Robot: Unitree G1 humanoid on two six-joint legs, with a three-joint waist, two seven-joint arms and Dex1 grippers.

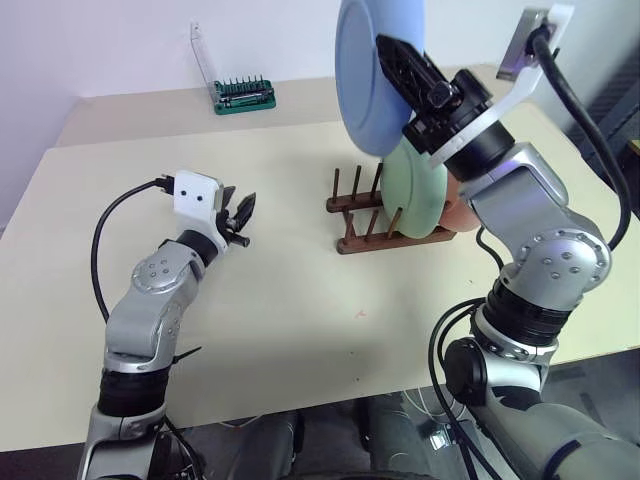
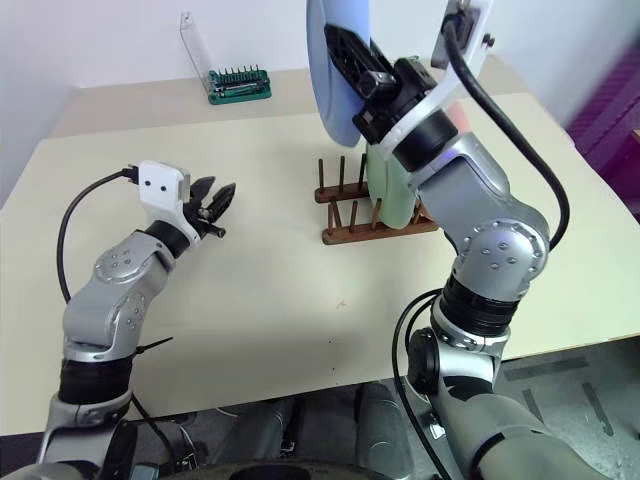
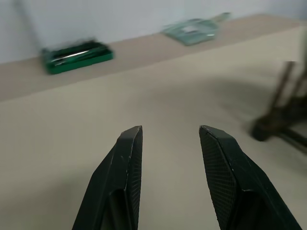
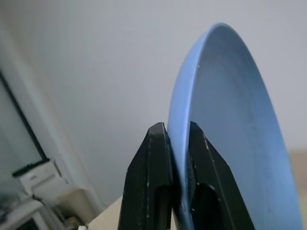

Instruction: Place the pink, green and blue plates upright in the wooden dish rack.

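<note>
Three plates: the blue plate (image 1: 368, 70), top centre, is clamped by its rim in the right gripper (image 4: 178, 158); the green plate (image 1: 412, 190) and pink plate (image 1: 462, 212) stand in one wooden dish rack (image 1: 362, 222), centre-right. The left gripper (image 1: 243, 212), fingers apart and empty, hangs at left.

2 plates (image 1: 415, 195) stand in the rack (image 1: 362, 214); a 3rd plate (image 1: 362, 70) hangs above.

Beige table (image 1: 300, 340) bears wooden dish rack (image 1: 362, 215) (bit tray (image 1: 245, 96) behind).
</note>
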